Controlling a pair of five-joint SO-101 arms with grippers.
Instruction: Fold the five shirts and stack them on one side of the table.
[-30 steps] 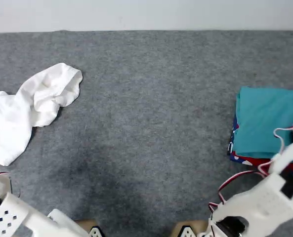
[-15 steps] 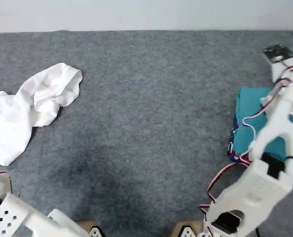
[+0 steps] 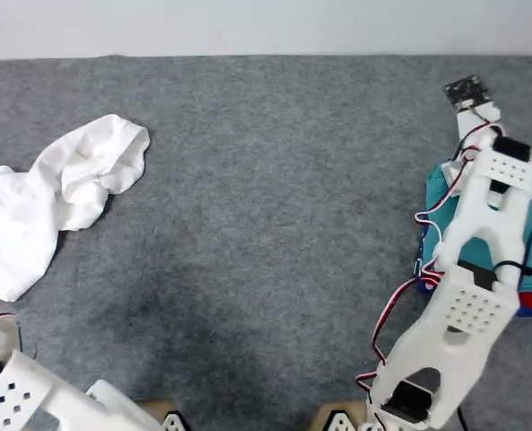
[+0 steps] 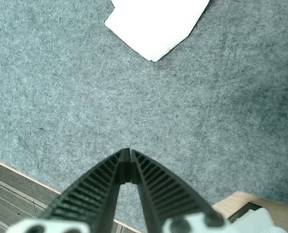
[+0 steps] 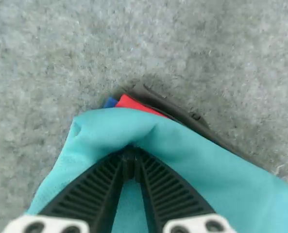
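A crumpled white shirt lies unfolded at the table's left side; its corner shows in the left wrist view. At the right edge sits a stack of folded shirts with a teal shirt on top. Red and blue layers peek out beneath it. My right arm stretches over the stack. My right gripper is shut, its tips pressed against the teal shirt's far corner. My left gripper is shut and holds nothing, above bare mat near the front edge.
A grey mat covers the table, with open room across its middle. The left arm's base sits at the front left. The table's wooden front edge is close under the left gripper. A pale wall runs along the back.
The right arm reached from the front right corner and out over the folded stack, ending at its far corner. The left arm and the white shirt stayed put.
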